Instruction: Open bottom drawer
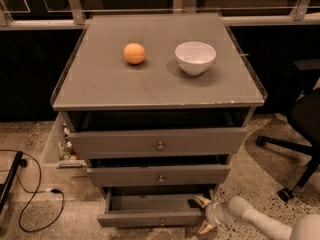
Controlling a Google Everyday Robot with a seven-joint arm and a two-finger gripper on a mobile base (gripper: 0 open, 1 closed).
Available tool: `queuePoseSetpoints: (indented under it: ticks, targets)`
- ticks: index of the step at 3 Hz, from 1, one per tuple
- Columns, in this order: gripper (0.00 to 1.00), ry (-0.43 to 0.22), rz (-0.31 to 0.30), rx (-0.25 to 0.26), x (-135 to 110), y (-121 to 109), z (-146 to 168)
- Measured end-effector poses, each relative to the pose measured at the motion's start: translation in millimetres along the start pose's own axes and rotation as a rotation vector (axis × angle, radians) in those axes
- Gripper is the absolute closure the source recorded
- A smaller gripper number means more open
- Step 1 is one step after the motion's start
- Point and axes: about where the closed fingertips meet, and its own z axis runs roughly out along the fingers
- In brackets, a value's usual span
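Bottom drawer (150, 218), shallow grey, with the narrowest and shortest front panel of three and a small round metal centre knob (161, 223): lowest position in the grey three-drawer cabinet (157, 91), pulled partly out so that its bare dark interior shows behind the front panel. Gripper (204, 215), two-finger, with pale yellowish fingertips on a white jointed arm (255, 220): at the cabinet's lower right, against the right end of the bottom drawer's front; fingers apart, one tip (201, 201) above the panel's top edge and the other below its lower edge, the panel end lying between them; whether they press on the panel cannot be told. Middle drawer (159, 175), mid-sized grey front, small metal knob: directly above the bottom drawer in the cabinet, slightly out. Top drawer (157, 143), widest and tallest grey front, small metal knob: directly under the cabinet's top, also standing out, a dark gap showing above it. Round orange fruit (134, 53): on the cabinet's flat grey top, left of centre, towards the back. White round bowl (195, 57), upright: on the same top, right of the fruit and apart from it. Pale side compartment (56, 146) holding small unclear items: on the cabinet's left flank. Black cable (30, 194): looped on the speckled floor (255, 169) left of the cabinet. Black wheeled office chair (302, 129): on the floor right of the cabinet, partly out of view.
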Motion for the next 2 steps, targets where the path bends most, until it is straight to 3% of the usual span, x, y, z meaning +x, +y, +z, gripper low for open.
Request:
queuePoseSetpoints:
  ticks: [2]
  targets:
    - [0.55, -0.007, -0.028, -0.019, -11.3, 2.5, 1.0]
